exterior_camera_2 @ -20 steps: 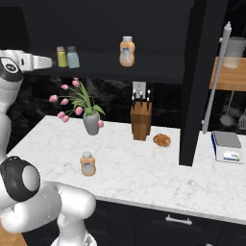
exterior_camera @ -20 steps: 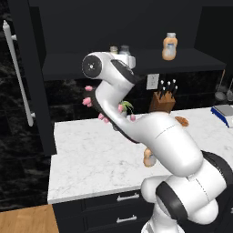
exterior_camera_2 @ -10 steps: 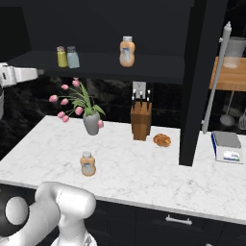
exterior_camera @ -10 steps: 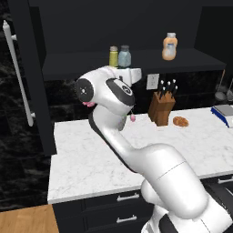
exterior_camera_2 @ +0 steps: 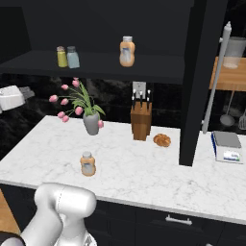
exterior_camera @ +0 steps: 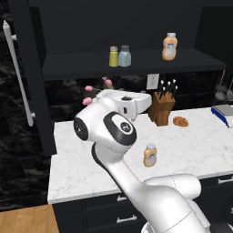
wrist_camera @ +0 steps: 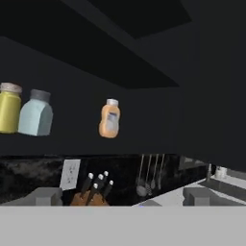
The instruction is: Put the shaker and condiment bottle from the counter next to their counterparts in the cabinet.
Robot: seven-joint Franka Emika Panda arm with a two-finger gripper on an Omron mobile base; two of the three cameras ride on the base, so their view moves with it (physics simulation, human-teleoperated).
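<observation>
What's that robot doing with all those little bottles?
It's tidying up. The yellow shaker already stands on the cabinet shelf, right beside the blue-grey shaker. One orange bottle is up there too, further along. Its twin, the condiment bottle, is on the marble counter, not yet put away. The gripper is open and holding nothing.

No readable text; bottle labels (exterior_camera_2: 87,166) blank, whitish; nothing legible elsewhere.
</observation>
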